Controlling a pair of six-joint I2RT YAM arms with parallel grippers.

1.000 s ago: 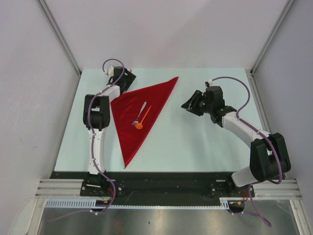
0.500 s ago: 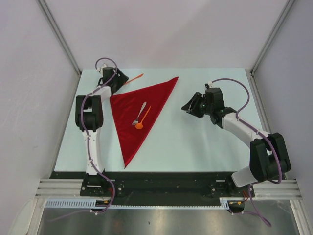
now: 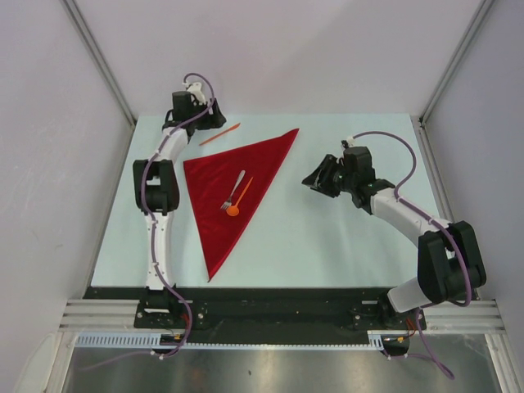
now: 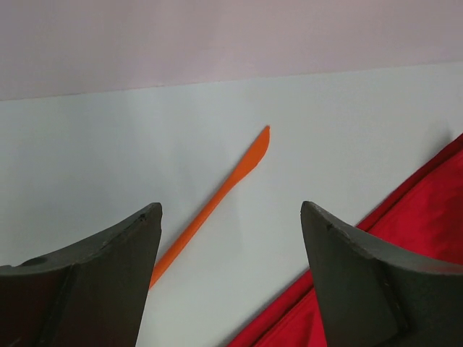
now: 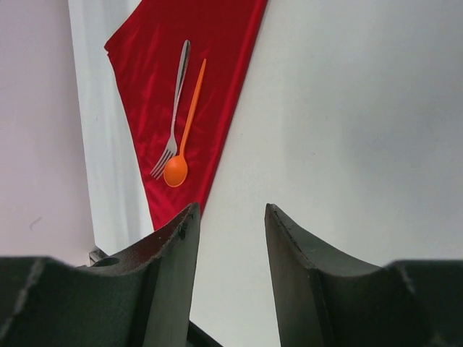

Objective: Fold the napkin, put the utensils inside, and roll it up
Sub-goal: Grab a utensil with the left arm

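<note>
The napkin (image 3: 214,172) is seen spread flat on the pale table (image 3: 327,246) as a folded triangle, with one long point reaching toward the far middle and another toward the near edge. The silvery fork (image 3: 234,188) and the orange spoon (image 3: 240,196) are laid side by side on the cloth near its middle, handles pointed away and the tines and bowl toward the near side; the two are close together, though whether they touch cannot be told. The orange knife (image 3: 219,134) is found off the cloth, on the bare table just beyond the napkin's far left edge, lying at a slant. The left gripper (image 4: 230,207) is held low at the far left corner with its fingers spread wide; the knife is seen on the table between them, gripped by neither. The right gripper (image 5: 231,207) is held above bare table to the right of the napkin, its fingers parted and nothing between them
</note>
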